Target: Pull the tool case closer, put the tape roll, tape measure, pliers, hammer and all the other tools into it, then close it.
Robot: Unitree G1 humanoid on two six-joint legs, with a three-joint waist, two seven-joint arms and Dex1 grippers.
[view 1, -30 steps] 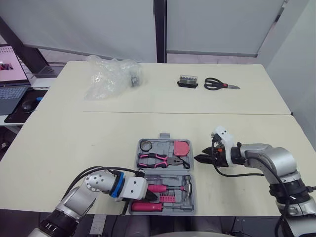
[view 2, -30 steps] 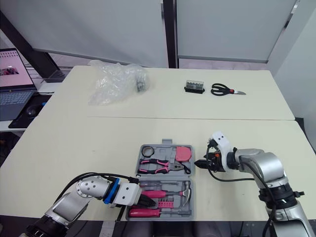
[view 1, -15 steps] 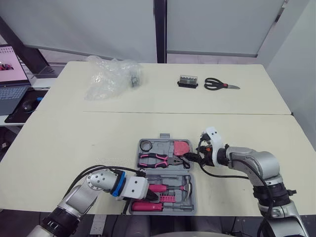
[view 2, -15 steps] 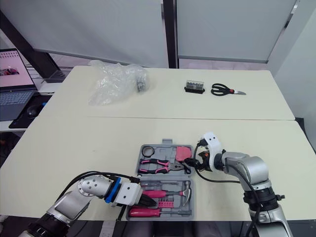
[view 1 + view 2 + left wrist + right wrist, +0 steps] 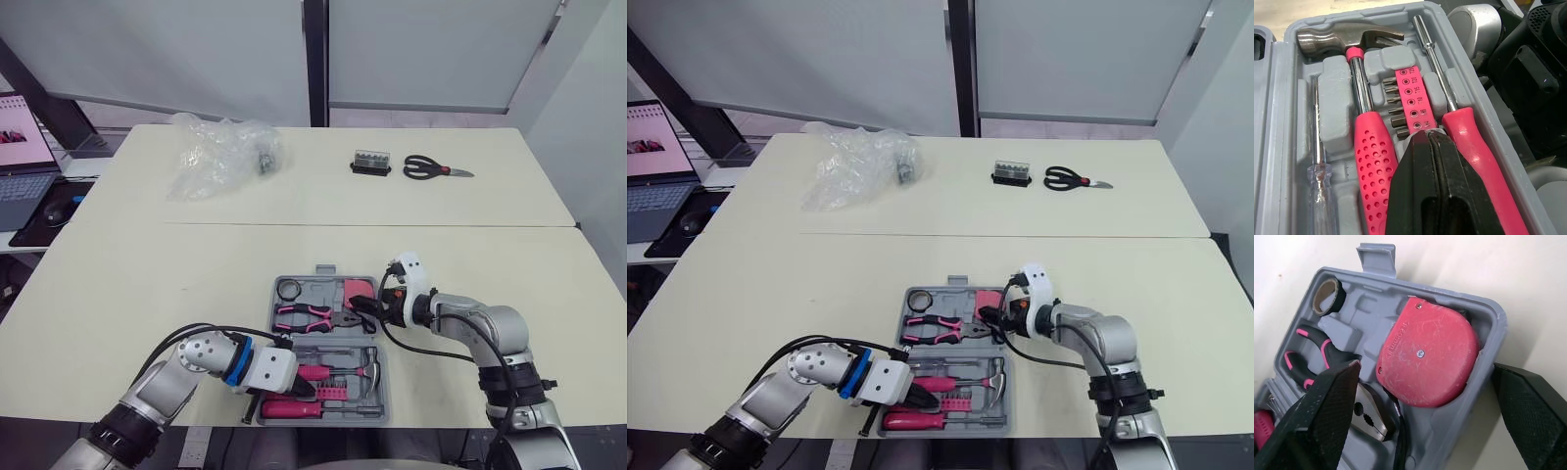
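Observation:
The grey tool case lies open at the table's near edge. In it are a black tape roll, a pink tape measure, pink-handled pliers, a hammer, a pink screwdriver and a bit strip. My left gripper is shut, its tip resting between the hammer handle and the screwdriver handle. My right gripper is open wide at the case's right far corner. One of its fingers is over the pliers, the other outside the case wall, with the tape measure between them.
Black scissors and a small bit box lie at the far right of the table. A crumpled clear plastic bag sits far left. A laptop stands on a side desk to the left.
My right gripper has moved left from the bare table to the case's corner and now straddles the tape measure. The left gripper has hardly moved.

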